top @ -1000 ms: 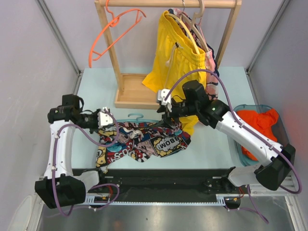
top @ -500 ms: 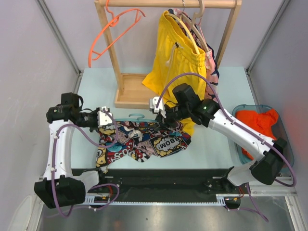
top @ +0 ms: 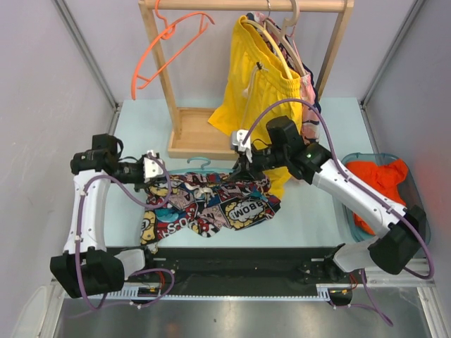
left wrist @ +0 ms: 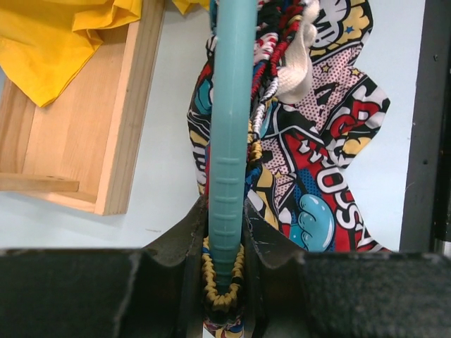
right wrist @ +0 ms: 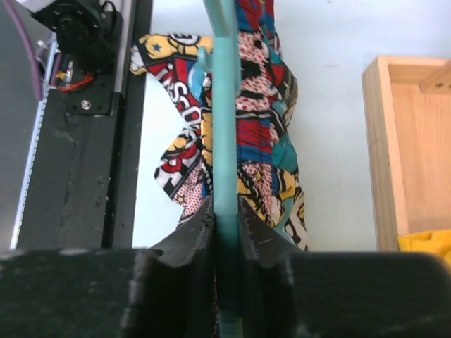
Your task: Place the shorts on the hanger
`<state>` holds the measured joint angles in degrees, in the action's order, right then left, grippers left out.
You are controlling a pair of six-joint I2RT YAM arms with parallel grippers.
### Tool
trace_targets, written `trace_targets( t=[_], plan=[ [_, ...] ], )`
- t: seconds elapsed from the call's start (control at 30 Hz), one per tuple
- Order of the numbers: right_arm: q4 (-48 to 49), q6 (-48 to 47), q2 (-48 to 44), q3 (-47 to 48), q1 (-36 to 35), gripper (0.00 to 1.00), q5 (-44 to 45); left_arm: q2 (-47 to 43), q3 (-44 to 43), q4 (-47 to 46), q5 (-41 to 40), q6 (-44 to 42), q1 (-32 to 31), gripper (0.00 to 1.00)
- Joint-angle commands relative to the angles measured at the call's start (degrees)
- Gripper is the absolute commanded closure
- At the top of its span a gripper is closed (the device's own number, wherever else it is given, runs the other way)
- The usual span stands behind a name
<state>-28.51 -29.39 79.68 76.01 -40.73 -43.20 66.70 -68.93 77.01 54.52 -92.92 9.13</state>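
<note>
Teal plastic, the hanger (top: 200, 164) lies with its long axis running straight from the left gripper (top: 156, 177) to the right gripper (top: 240, 170), in line with both grippers; its hook points away from the arm bases, toward the wooden rack base (top: 189, 134). Left jaws are closed on one end of the bar (left wrist: 229, 141), with a fold of gathered waistband pinched beneath it; right jaws press flush on both sides of the other end (right wrist: 225, 134), gripping it. The shorts (top: 211, 204), comic-print fabric, lie between the two sets of jaws with the waistband bunched along the bar and the legs spread out from it toward the arm bases, flat on the pale table (top: 310, 211); a light drawstring (left wrist: 296, 70) lies beside the bar ahead of the left jaws. Edges: on the far side of the jaws a narrow strip of bare table separates the bar from the rack base; the hem of the hanging yellow shorts (top: 257, 98) falls just behind the right jaws; on the near side the leg hems reach close to the black rail (right wrist: 77, 141). Outward of the right jaws the table lies open as far as a bin (top: 352, 218) of orange cloth; an orange hanger (top: 165, 49) hangs well above the left jaws.
</note>
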Motion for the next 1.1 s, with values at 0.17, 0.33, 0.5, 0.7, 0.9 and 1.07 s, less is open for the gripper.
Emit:
trace_targets(
  t=[0.17,0.33,0.5,0.7,0.9,1.07],
  plan=[
    [8.29,9.95,-5.67,-0.77,0.3,1.0,-1.72,1.51,-2.35,2.37,7.79,8.89,-0.16,0.57],
    [10.85,19.71,-8.57,-0.77,1.0,1.0,9.79,-1.29,-2.62,-11.51,8.14,31.11,1.5,0.11],
    [8.04,24.63,-10.77,-0.6,3.37,1.0,17.87,-7.18,0.36,-27.76,9.38,48.48,3.0,0.0],
    [5.75,34.12,-10.25,2.56,8.03,1.0,26.91,-16.94,6.34,-49.57,4.98,67.58,3.36,0.0],
    [9.17,38.51,-6.47,9.5,11.11,1.0,31.69,-21.42,7.93,-52.84,5.33,71.73,3.01,0.0],
    [13.3,42.56,-4.28,12.14,10.41,1.0,30.9,-23.01,8.81,-54.41,0.61,77.01,-1.03,0.05]
  ],
)
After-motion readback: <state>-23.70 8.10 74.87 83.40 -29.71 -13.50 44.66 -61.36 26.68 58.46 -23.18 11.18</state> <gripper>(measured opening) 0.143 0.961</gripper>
